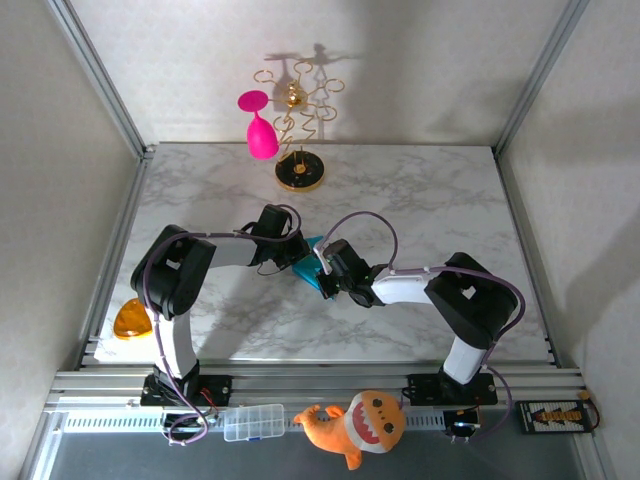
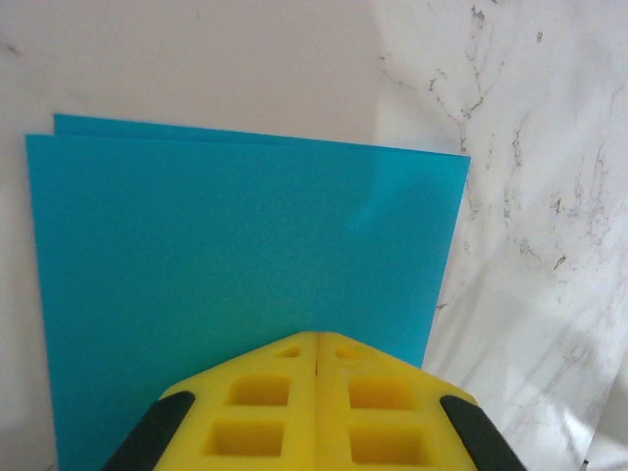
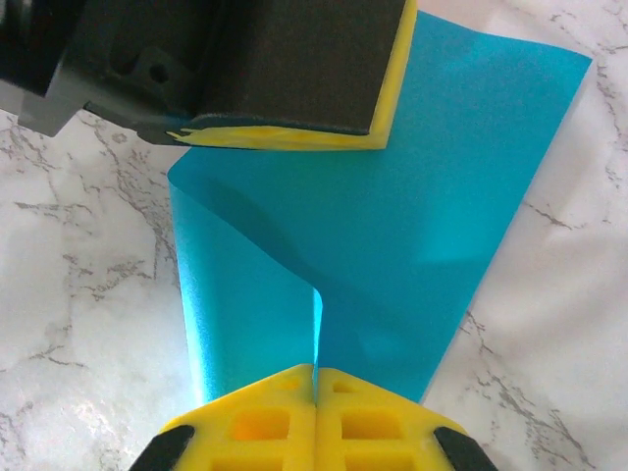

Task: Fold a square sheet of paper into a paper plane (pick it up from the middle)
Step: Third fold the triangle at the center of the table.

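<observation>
From above, the square sheet of paper (image 1: 308, 262) is in the middle of the marble tabletop (image 1: 450, 200), caught between my two hands, which meet over it. The left hand (image 1: 288, 243) comes in from the left and the right hand (image 1: 330, 270) from the right.

On the left wrist camera the left hand (image 2: 319, 343) has its yellow fingers (image 2: 260, 392) pressed together with no gap. The turquoise sheet (image 2: 245, 265) spreads out flat beyond them. It looks doubled over, with a second edge peeking out along the far side. The closed tips sit over the sheet, but I cannot tell whether any paper is caught between them.

On the right wrist camera the right hand (image 3: 316, 378) is also closed. Here a raised crease of the sheet (image 3: 392, 226) runs straight into the seam between the fingers, so this hand is pinching the paper. The sheet bows up on the left and lies flat on the right. The left hand (image 3: 285, 128) rests on its far edge.

At the far side of the tabletop a pink goblet (image 1: 260, 135) hangs on a gold stand (image 1: 300, 175). An orange plush toy (image 1: 355, 425) lies near the arm bases.
</observation>
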Motion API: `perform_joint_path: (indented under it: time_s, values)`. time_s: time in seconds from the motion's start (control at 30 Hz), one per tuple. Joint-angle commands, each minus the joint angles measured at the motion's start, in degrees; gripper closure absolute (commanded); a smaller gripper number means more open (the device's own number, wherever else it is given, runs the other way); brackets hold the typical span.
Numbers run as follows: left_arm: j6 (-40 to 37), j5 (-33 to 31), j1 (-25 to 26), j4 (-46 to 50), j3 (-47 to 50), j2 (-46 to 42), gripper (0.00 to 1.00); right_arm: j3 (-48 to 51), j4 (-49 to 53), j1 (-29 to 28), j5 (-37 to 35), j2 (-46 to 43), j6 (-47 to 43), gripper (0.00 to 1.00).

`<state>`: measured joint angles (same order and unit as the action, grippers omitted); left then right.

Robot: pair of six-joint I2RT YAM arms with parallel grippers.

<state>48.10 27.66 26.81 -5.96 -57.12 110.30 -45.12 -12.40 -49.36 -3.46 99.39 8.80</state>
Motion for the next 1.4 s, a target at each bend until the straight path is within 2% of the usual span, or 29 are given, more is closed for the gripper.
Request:
perform_joint_path:
  time_s: [0.0,1.37]
  values:
    - [-1.01,-0.85,0.79,4.03,0.26,2.66,1.0,-1.54,0.98,0.24,-1.62,1.11,0.61,1.0]
    - [-1.08,-0.59,0.92,4.19,0.17,2.72,1.0,-3.61,3.8,0.31,-2.52,3.81,0.56,0.98]
